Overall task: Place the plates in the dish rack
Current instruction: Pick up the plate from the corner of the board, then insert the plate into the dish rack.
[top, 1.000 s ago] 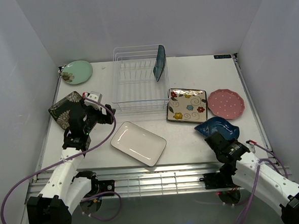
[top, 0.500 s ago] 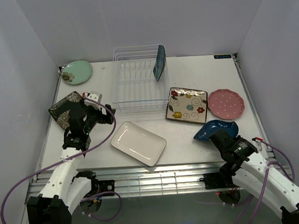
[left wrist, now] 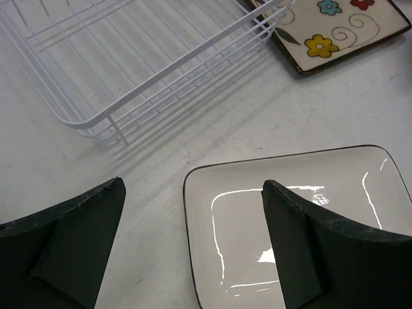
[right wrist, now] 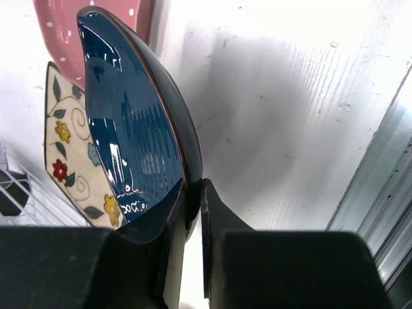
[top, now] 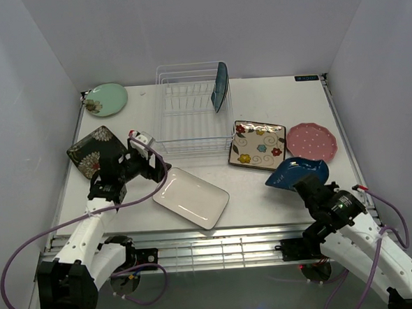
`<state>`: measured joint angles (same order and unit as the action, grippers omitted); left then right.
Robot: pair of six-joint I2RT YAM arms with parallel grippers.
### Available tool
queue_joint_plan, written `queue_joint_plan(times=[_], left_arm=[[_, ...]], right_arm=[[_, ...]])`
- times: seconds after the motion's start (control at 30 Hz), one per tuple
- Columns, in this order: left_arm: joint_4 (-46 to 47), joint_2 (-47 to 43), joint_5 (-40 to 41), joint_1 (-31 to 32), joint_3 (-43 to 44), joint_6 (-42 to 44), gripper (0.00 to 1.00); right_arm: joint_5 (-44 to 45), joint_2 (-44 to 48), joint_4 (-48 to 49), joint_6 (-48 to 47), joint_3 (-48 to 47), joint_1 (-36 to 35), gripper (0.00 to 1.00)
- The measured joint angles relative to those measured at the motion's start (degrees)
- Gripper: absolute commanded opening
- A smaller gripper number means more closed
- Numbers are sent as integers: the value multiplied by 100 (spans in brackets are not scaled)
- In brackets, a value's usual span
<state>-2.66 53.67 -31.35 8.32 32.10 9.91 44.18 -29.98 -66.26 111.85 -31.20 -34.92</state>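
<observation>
The white wire dish rack [top: 191, 138] stands at the back centre with a teal plate [top: 220, 86] upright in its right end. My right gripper [top: 307, 184] is shut on the rim of a dark blue plate [top: 296, 171], held tilted on edge above the table; it also shows in the right wrist view [right wrist: 132, 135]. My left gripper [top: 153, 166] is open and empty, its fingers straddling the left end of the white rectangular plate [top: 191, 197], just in front of the rack's near corner [left wrist: 106, 119]. The white plate [left wrist: 302, 219] lies flat.
A patterned square plate [top: 257, 145] and a round pink plate [top: 311, 142] lie right of the rack. A dark floral plate [top: 87, 149] lies left of my left arm. A pale green round plate [top: 105, 99] lies at the back left. Walls enclose the table.
My right gripper has lifted the dark blue plate and tilted it up on edge. My left gripper has swung right from beside the floral plate to the white plate's left end.
</observation>
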Motion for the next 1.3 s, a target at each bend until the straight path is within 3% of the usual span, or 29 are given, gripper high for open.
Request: queue_joint_plan(times=[0.67,1.07,1.3], left_arm=[[-210,238,503,15,518,79,98],[-236,1084,1775,15,1027,0,98],[-260,496,2151,15,872,142,98]], right_arm=[[72,-372,590,-1351,-555,-2,8],[83,-623,1102,-1974,-651,-2,8],[48,-699,1443,-2218,-658,-2,8]])
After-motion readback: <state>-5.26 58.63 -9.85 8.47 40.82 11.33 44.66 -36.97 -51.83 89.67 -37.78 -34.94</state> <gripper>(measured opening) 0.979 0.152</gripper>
